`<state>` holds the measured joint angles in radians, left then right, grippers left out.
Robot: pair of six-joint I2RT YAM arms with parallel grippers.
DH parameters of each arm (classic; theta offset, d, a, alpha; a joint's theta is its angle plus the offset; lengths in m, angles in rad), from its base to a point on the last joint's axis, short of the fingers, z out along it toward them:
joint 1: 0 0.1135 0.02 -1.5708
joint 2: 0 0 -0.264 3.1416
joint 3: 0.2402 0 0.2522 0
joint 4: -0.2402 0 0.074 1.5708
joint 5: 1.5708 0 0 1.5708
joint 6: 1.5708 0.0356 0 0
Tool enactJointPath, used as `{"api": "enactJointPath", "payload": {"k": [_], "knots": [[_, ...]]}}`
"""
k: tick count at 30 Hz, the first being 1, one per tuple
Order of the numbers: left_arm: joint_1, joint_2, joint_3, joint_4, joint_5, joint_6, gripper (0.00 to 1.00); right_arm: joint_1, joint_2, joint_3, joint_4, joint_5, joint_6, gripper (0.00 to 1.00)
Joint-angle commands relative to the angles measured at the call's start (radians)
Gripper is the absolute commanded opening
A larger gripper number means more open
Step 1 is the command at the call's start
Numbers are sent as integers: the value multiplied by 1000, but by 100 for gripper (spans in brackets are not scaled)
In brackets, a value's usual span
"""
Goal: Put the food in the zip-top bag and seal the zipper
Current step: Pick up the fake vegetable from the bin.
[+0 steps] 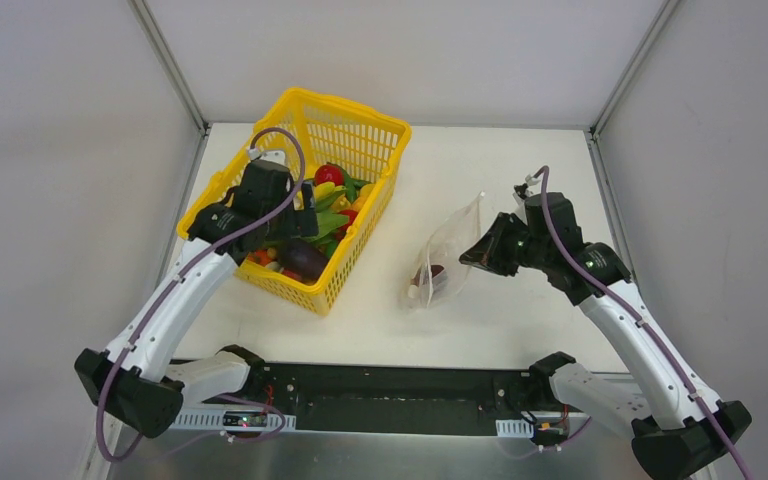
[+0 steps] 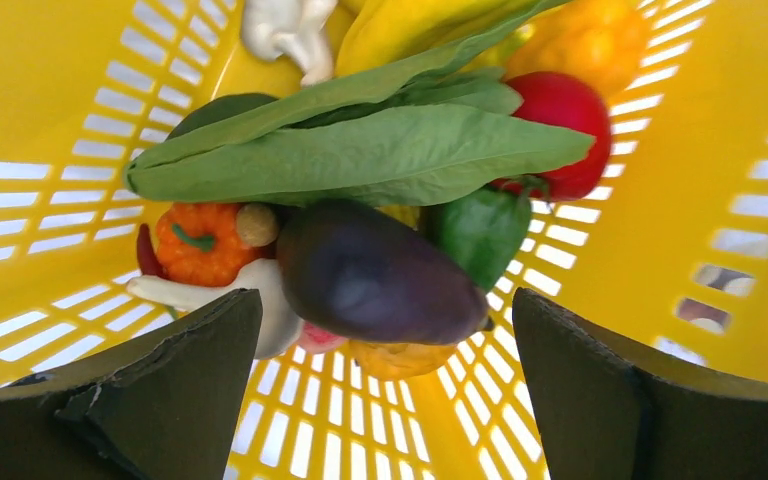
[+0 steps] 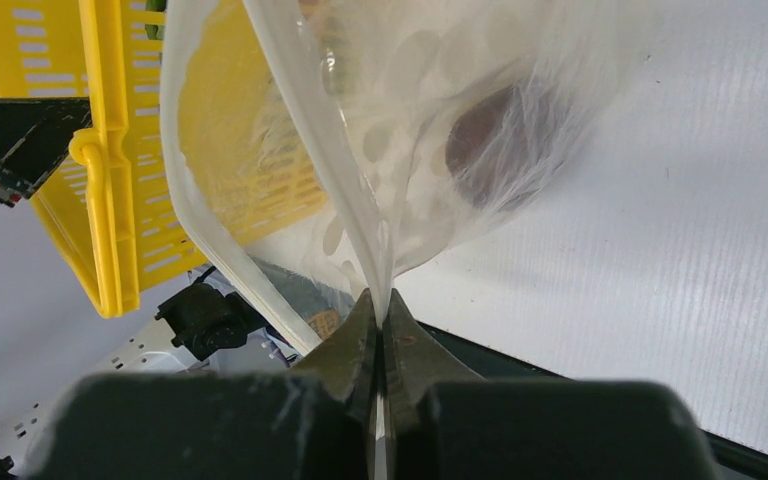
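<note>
The food (image 1: 322, 215) lies heaped in the yellow basket (image 1: 360, 125). In the left wrist view a dark purple eggplant (image 2: 375, 272) lies just ahead of my open left gripper (image 2: 385, 345), with green leaves (image 2: 360, 150), an orange pumpkin (image 2: 200, 240), a green pepper (image 2: 480, 225) and a red piece (image 2: 560, 130) around it. Nothing sits between the left fingers (image 2: 175, 385). My right gripper (image 3: 381, 305) is shut on the edge of the zip-top bag (image 1: 445, 255), holding its mouth up. A dark round piece (image 3: 485, 130) lies inside the bag. The zipper (image 3: 260, 270) hangs open.
The basket stands at the back left of the white table (image 1: 520, 320), its near corner close to the bag. A grey wall (image 1: 60, 150) closes the left side and another the right. The arm bases sit on a black rail (image 1: 390, 385) at the near edge.
</note>
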<state>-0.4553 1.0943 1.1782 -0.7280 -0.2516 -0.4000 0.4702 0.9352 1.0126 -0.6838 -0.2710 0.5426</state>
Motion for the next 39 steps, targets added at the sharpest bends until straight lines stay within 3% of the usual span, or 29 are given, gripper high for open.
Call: {"api": "enactJointPath", "payload": {"k": [1,5,11,17,21,30,39], "knots": [[51,88,54,-115,40,46,99,4,0,33,22,-13,-22,0],[92,114,-44,9,98,-50,99,5,5,42,8,-7,-44,0],[109,89,-238,207,39,-220,99,5,5,44,-3,-10,-59,0],[131,144,-311,311,38,-266,99,4,19,44,4,-19,-67,0],[133,127,-364,413,86,-278,89,4,23,44,3,-25,-68,0],[133,-34,-413,464,88,-259,40,4,11,42,4,-28,-61,0],[133,-248,-403,414,58,-237,30,4,0,34,9,-34,-48,0]]}}
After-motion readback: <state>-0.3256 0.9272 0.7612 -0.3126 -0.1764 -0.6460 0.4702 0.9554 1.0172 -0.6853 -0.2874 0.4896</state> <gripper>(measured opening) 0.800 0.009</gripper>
